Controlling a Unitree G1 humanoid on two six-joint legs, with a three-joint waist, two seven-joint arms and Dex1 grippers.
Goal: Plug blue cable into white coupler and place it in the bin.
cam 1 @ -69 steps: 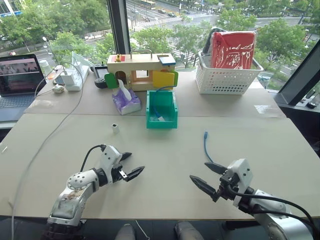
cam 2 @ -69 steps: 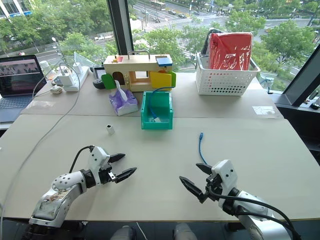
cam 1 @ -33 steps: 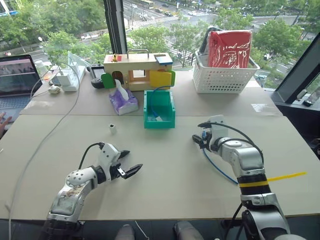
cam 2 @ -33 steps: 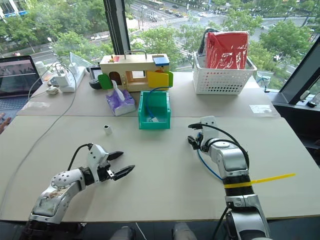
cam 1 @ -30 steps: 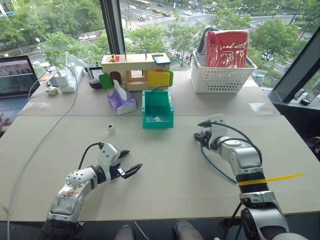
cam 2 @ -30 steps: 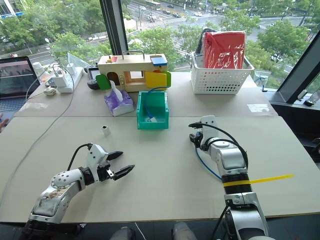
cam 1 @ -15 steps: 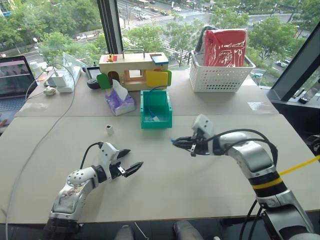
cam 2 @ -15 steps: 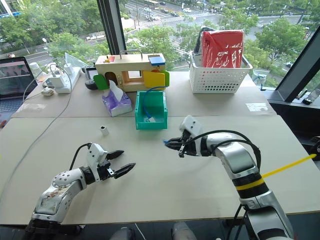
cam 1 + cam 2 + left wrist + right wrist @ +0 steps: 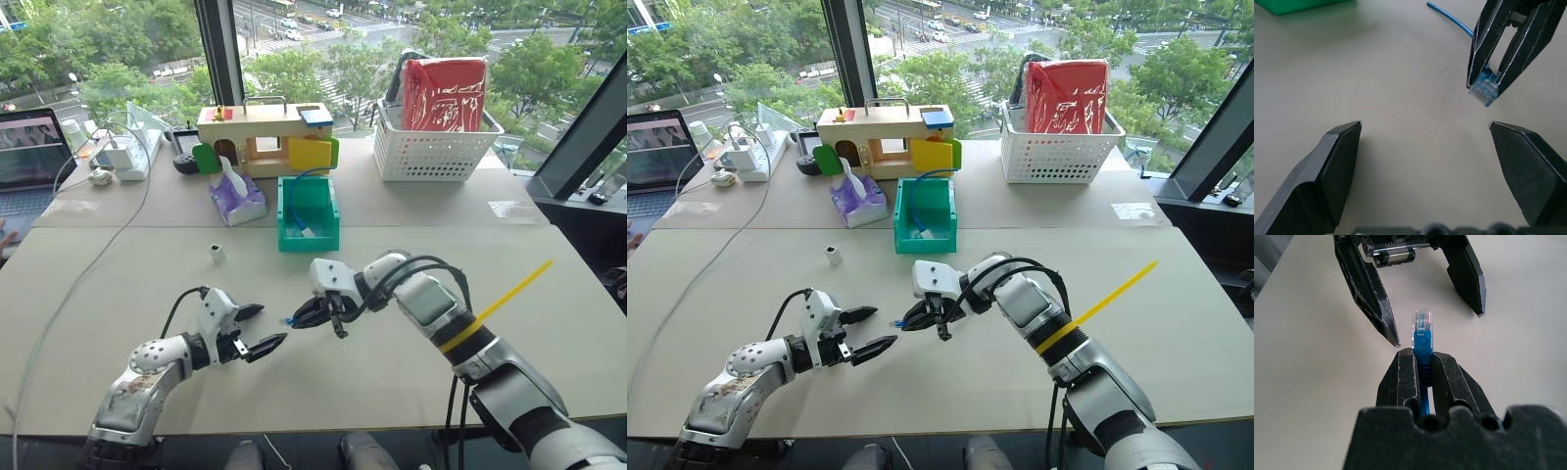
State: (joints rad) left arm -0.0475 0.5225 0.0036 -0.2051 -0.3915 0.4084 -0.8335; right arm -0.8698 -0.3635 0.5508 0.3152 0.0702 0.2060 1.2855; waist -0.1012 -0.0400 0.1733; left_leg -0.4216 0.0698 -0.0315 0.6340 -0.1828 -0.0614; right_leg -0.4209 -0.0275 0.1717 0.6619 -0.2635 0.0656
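With the right gripper (image 9: pixel 306 316) pinching the thin bright-blue network cable (image 9: pixel 1422 340) just behind its clear plug before the left gripper's (image 9: pixel 257 328) spread jaws, a handover could twist it loose, and the tiny white plastic coupler (image 9: pixel 216 254) waits far-left.

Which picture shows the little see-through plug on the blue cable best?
The right wrist view: the blue cable sticks up from the shut right end effector, plug facing the camera. The left wrist view shows it sideways; the eye views show a speck.
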